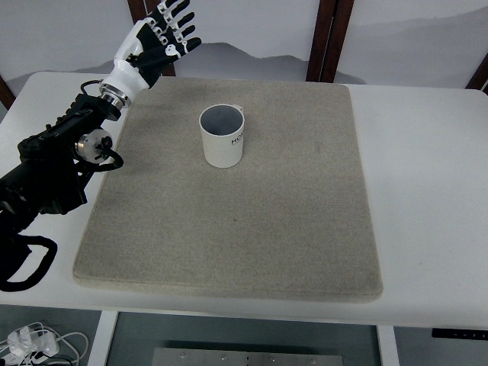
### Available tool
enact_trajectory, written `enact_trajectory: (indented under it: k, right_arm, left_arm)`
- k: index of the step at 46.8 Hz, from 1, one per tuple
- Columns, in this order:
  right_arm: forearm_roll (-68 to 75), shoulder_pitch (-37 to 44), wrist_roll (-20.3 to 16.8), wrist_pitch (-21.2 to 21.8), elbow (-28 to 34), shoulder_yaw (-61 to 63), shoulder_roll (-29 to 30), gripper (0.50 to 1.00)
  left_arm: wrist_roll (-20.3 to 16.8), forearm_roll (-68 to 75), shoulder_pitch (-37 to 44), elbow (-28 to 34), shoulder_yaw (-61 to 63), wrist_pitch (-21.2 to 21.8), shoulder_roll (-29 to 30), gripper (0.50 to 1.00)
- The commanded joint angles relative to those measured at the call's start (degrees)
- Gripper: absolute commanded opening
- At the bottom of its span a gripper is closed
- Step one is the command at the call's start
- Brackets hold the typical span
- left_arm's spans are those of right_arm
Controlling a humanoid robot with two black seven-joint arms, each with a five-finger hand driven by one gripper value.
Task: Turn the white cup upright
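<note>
A white cup [223, 137] stands upright on the grey mat [236, 221], mouth up, its grey inside showing and dark print on its right side. A small handle pokes out at its far rim. My left hand [166, 32] is raised over the mat's far left corner, well left of the cup and apart from it. Its fingers are spread and hold nothing. The black left arm runs down to the picture's left edge. The right arm does not show.
The mat lies on a white table [427, 191]. Dark wooden posts [329, 38] stand behind the table's far edge. White cables [30, 343] lie on the floor at the lower left.
</note>
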Motion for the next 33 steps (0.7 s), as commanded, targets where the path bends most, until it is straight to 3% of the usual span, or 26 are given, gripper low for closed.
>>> enact_trajectory:
  k: [1,5,16,25,33]
  right_arm:
    - [-0.07,0.0,0.0,0.0,0.0,0.0,0.0,0.952]
    - [0.02,0.0,0.0,0.0,0.0,0.0,0.0,0.952]
    - [0.02,0.0,0.0,0.0,0.0,0.0,0.0,0.952]
    - [0.02,0.0,0.0,0.0,0.0,0.09,0.0,0.952]
    - [0.02,0.0,0.0,0.0,0.0,0.53,0.0,0.952]
  left_arm:
    - [0.0,-4.61,-0.81,1.57,0.26,2.43,-0.03,0.994]
    - [0.02,-8.04,-0.82,1.74,-0.09,3.4,0.06,0.994]
    - [11.09,-20.52,-0.11,1.74,-0.09,4.45,0.14,0.994]
    - [13.29,-23.42,0.15,1.57,-0.18,4.01,0.06,0.994]
    - [18.64,-28.08,1.21,1.57,-1.76,4.01,-0.03,0.994]
